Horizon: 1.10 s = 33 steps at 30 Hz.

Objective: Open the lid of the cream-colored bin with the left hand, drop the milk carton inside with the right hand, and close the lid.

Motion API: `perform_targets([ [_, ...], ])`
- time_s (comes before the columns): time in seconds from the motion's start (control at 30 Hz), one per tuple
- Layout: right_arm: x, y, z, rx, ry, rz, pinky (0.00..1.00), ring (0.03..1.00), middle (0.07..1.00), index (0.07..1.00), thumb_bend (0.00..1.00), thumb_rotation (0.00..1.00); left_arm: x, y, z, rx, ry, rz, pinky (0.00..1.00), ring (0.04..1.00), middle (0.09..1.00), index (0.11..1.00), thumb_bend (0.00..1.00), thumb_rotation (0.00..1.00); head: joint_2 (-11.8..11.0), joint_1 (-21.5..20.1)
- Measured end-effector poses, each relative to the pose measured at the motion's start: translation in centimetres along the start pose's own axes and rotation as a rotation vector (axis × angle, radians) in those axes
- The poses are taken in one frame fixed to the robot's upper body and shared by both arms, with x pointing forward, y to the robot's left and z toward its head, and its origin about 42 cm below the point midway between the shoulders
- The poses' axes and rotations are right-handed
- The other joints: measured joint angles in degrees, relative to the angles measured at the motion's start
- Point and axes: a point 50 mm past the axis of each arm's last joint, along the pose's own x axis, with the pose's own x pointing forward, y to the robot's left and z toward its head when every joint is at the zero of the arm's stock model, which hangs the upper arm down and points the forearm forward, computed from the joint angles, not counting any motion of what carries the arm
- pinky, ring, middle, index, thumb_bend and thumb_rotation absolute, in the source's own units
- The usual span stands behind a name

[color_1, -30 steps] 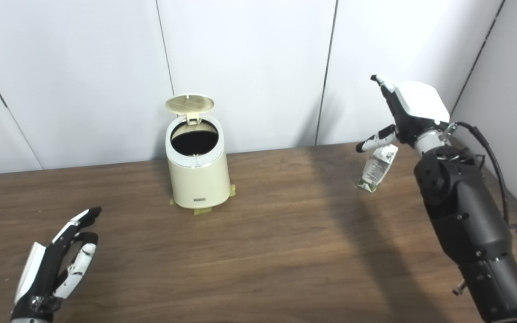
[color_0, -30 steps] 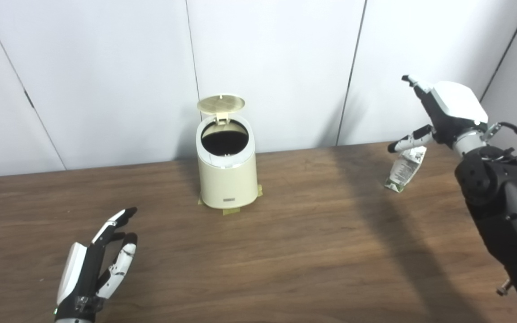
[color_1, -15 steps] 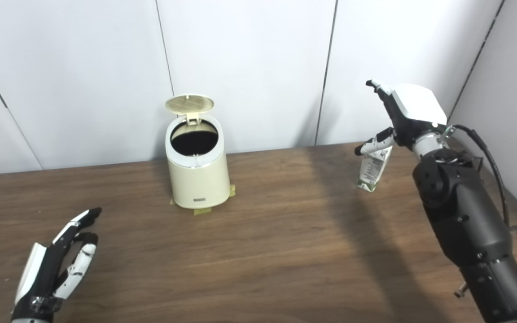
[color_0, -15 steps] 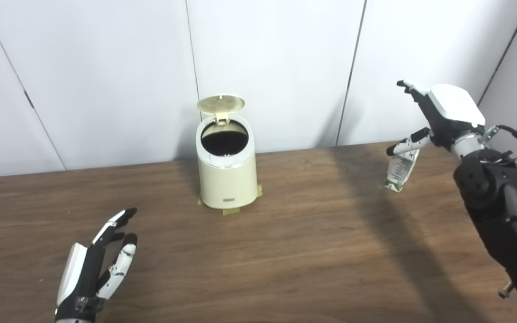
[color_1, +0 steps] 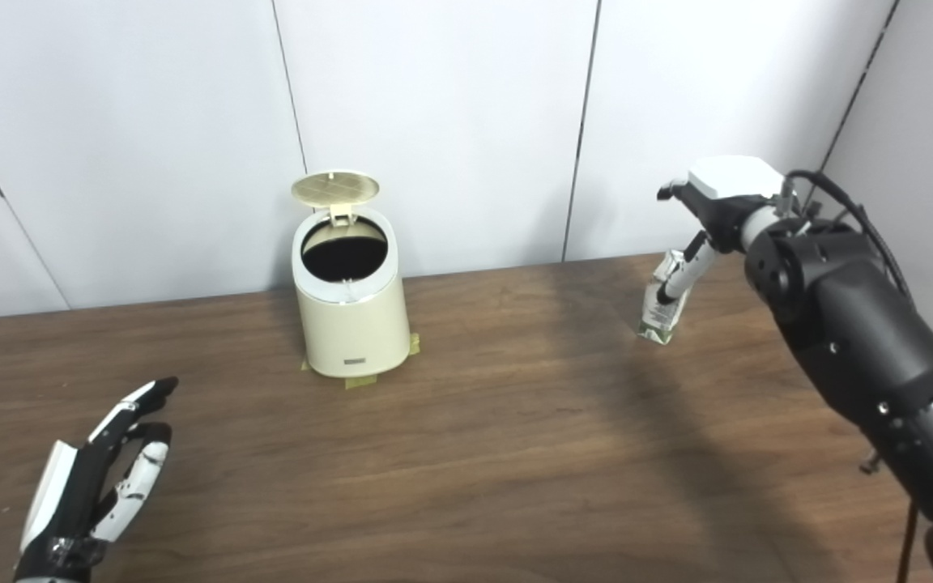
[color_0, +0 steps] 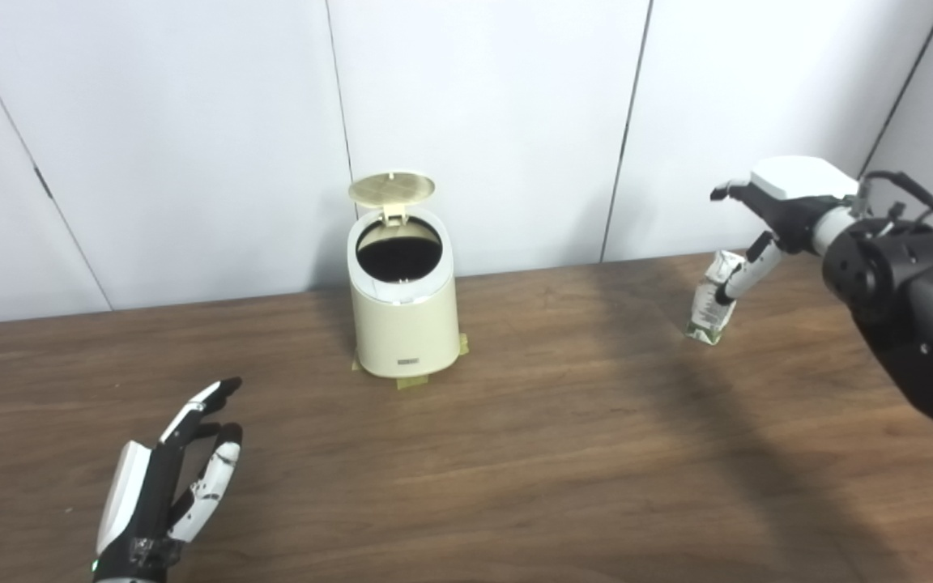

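Observation:
The cream-colored bin (color_0: 406,324) stands at the back middle of the table, its round lid (color_0: 391,188) flipped up and the dark opening showing. The milk carton (color_0: 710,306) stands on the table at the far right, leaning a little. My right hand (color_0: 774,212) is above and just right of the carton, fingers spread, with one finger lying against the carton's front; it does not grip it. My left hand (color_0: 171,478) is open and empty, low at the near left, well away from the bin.
The brown wooden table (color_0: 515,453) stretches between the bin and the carton. Strips of tape (color_0: 411,380) sit at the bin's base. White wall panels stand close behind the table. My right arm (color_1: 855,348) crosses the right side.
My right hand has tipped forward and come down over the carton, a finger now resting on it. The carton stands a bit more upright. The left hand and bin have not moved; the camera shifted slightly.

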Motion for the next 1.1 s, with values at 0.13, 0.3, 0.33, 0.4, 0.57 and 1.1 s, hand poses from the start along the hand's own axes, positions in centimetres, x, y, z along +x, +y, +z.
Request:
perform_targets([
  [0.13,0.3,1.0,0.5,-0.168,-0.134,0.046,0.77,0.859,0.875,0.853,1.0,0.24,0.0,0.1,0.0,0.001,0.001,0.0,0.78,0.867,0.875,0.86,0.32,0.82,-0.09,-0.35],
  [0.3,0.6,1.2,-0.8,-0.333,-0.252,0.003,0.78,0.856,0.859,0.828,1.0,0.23,0.0,0.2,-0.2,0.0,0.004,0.001,0.78,0.864,0.874,0.858,0.32,0.8,-0.26,-0.44],
  [0.33,0.8,1.2,-1.0,-0.363,-0.281,-0.013,0.79,0.853,0.86,0.826,1.0,0.22,0.0,0.2,-0.2,0.0,0.005,0.002,0.77,0.863,0.872,0.857,0.32,0.8,-0.26,-0.53],
  [0.4,1.0,1.3,-1.3,-0.414,-0.337,-0.037,0.81,0.851,0.858,0.826,1.0,0.21,0.0,0.2,-0.2,0.0,0.004,0.001,0.78,0.866,0.874,0.858,0.32,0.81,-0.44,-0.62],
  [0.57,1.6,2.8,-1.9,-0.504,-0.443,-0.086,0.79,0.849,0.849,0.818,1.0,0.15,0.0,0.2,-0.2,0.0,0.002,0.001,0.79,0.868,0.874,0.858,0.32,0.8,-0.44,-0.88],
  [1.1,2.5,6.3,0.3,0.13,-0.13,-0.023,0.72,0.912,0.962,0.946,0.97,0.22,-0.2,0.4,-0.5,0.006,0.013,-0.004,0.79,0.874,0.88,0.864,0.31,0.8,-1.32,-3.25],
])
